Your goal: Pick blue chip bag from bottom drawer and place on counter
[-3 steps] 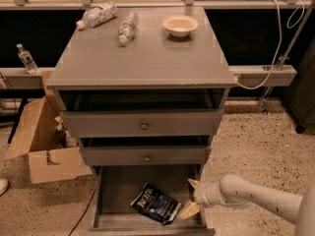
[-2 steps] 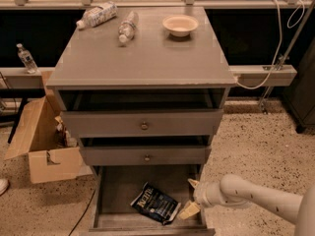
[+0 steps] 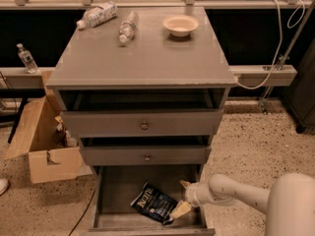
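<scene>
The blue chip bag (image 3: 153,203) lies flat on the floor of the open bottom drawer (image 3: 118,193), right of its middle. My gripper (image 3: 182,197) reaches into the drawer from the right, just right of the bag; its pale fingers (image 3: 180,209) are spread, with the lower one at the bag's right edge. It holds nothing. The grey counter (image 3: 147,58) is the cabinet's top, above the two upper drawers.
On the counter lie two clear plastic bottles (image 3: 97,14) (image 3: 127,27) and a white bowl (image 3: 180,25) at the back. An open cardboard box (image 3: 39,141) stands on the floor left of the cabinet. A bottle (image 3: 26,58) stands on the left ledge.
</scene>
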Robot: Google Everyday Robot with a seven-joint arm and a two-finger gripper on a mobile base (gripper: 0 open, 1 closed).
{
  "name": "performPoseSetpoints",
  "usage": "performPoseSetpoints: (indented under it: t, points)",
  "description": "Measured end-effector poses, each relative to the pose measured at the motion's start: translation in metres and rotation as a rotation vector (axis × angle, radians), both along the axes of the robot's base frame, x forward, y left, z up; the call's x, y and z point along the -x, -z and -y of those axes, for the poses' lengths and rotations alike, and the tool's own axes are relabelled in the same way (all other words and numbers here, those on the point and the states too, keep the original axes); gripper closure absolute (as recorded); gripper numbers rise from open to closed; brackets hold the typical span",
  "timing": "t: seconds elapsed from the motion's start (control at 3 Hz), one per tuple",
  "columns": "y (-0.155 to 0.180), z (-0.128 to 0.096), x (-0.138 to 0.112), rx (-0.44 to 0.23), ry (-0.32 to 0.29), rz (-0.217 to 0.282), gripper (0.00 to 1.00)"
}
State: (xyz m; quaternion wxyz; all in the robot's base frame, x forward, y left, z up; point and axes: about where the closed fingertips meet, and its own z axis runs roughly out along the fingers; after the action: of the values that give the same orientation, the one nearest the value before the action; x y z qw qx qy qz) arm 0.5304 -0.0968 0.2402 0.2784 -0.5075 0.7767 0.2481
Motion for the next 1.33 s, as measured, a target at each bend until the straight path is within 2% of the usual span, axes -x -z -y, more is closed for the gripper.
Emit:
performPoseSetpoints:
  t: [0.67,1.33]
  points:
    - [0.062,-0.047,-0.012,0.046,-0.026,-0.026,0.00]
    - [0.097,-0.074,-0.026,0.121,-0.009,-0.018,0.00]
